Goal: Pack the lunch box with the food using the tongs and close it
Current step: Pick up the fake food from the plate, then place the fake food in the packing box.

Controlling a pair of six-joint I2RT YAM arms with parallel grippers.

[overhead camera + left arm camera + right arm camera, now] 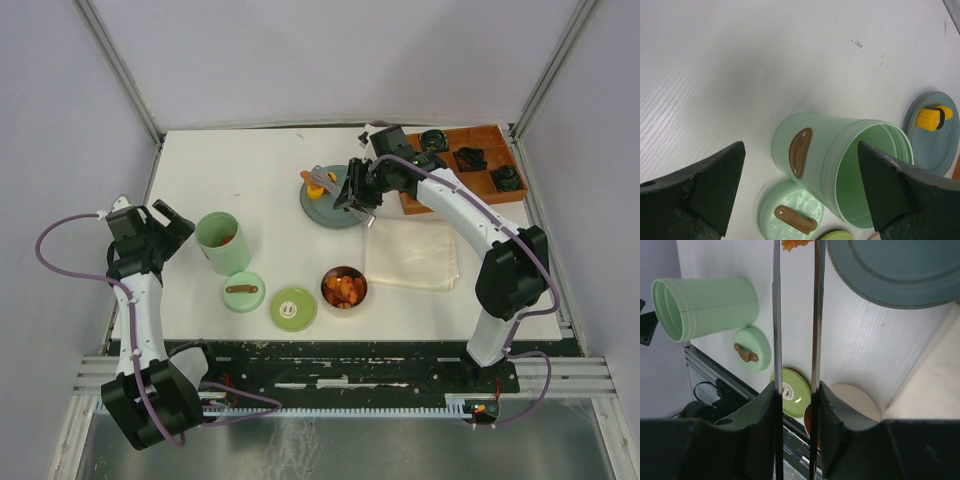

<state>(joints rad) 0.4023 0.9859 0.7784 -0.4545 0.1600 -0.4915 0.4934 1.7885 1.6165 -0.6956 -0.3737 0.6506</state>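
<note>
The right gripper (352,195) is clenched on the long, thin silver metal tongs (328,181), one finger pressed on each blade; in the right wrist view the two blades (816,315) rise almost parallel from between the gripper (796,390) fingers straight to the top edge, where an orange bite-size food piece (792,244) shows between the tips, cut off by the frame. In the top view the tongs' long axis runs leftward and slightly up, tips pointing left over the upper left of the round grey-blue plate (335,212). In the left wrist view a yellow piece with a black band (935,118) lies on that plate (932,150).

The left gripper (170,222) is released, its dark fingers (715,180) spread wide; it sits at the left of the top view, just beside the mint-green cylindrical canister (218,240). The canister stands upright, mouth up; in the left wrist view (840,165) its open mouth faces lower right and a brown oval label faces the camera.

Below the canister lies the flat mint-green lid with a brown handle (242,291); right of it the lime-green round lid (293,308); then the small steel bowl (344,288) holding orange and red-brown pieces.

A folded cream cloth (412,252) lies right of centre; a compartmented wooden tray (492,142) sits upper right, dark objects in it.
</note>
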